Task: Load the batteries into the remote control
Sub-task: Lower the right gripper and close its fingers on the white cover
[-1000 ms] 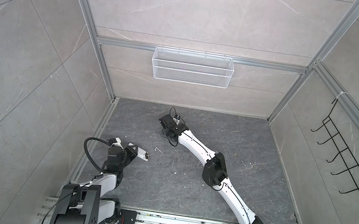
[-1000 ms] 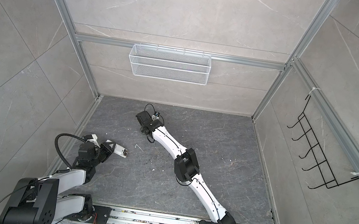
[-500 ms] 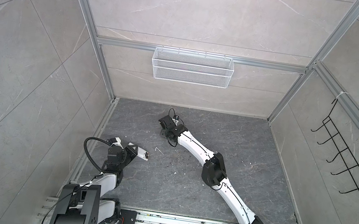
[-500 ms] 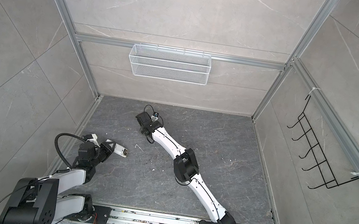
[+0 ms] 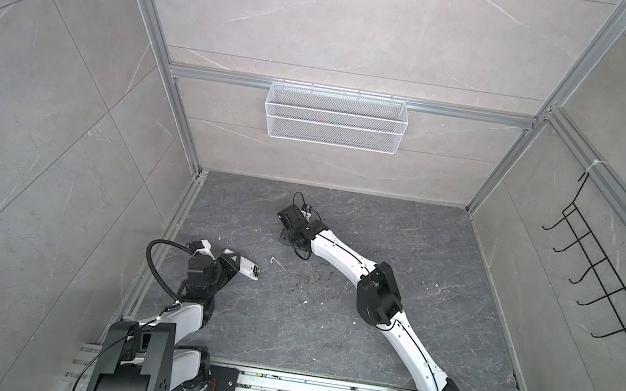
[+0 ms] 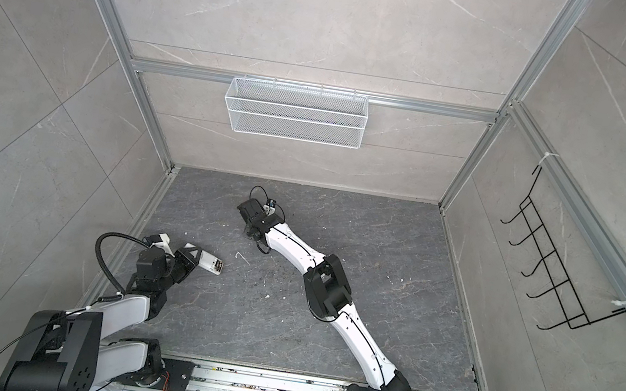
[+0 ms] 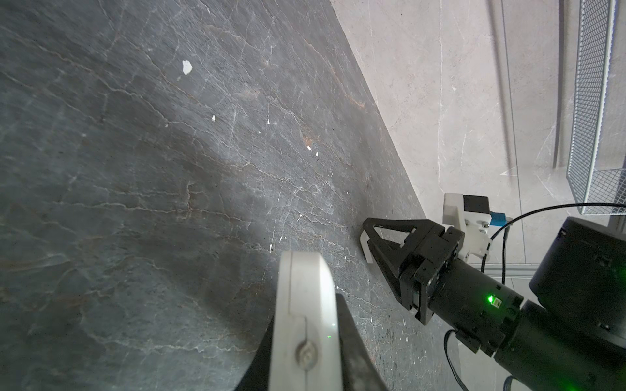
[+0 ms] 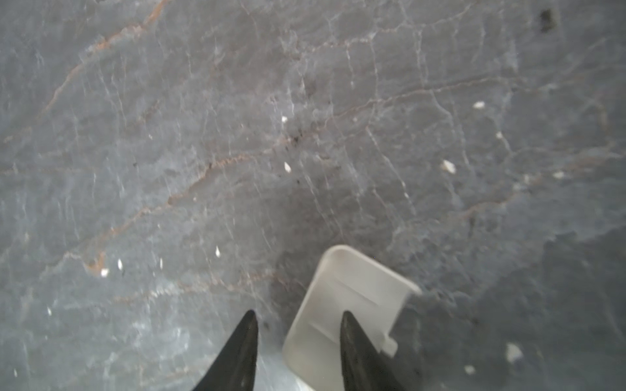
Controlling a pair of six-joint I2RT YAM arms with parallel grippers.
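Battery cover off; loading not confirmed.
Left gripper clamps the remote control at the left of the floor. Right gripper, jaws partly apart, straddles the detached white cover. Batteries not discernible; insertion and cover refit judged outstanding.

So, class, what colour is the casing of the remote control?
White; the remote control shows best in the left wrist view, seen edge-on.

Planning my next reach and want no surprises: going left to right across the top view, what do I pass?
left gripper → remote control, held in it → right gripper → right arm's elbow → black hook rack on the side wall.
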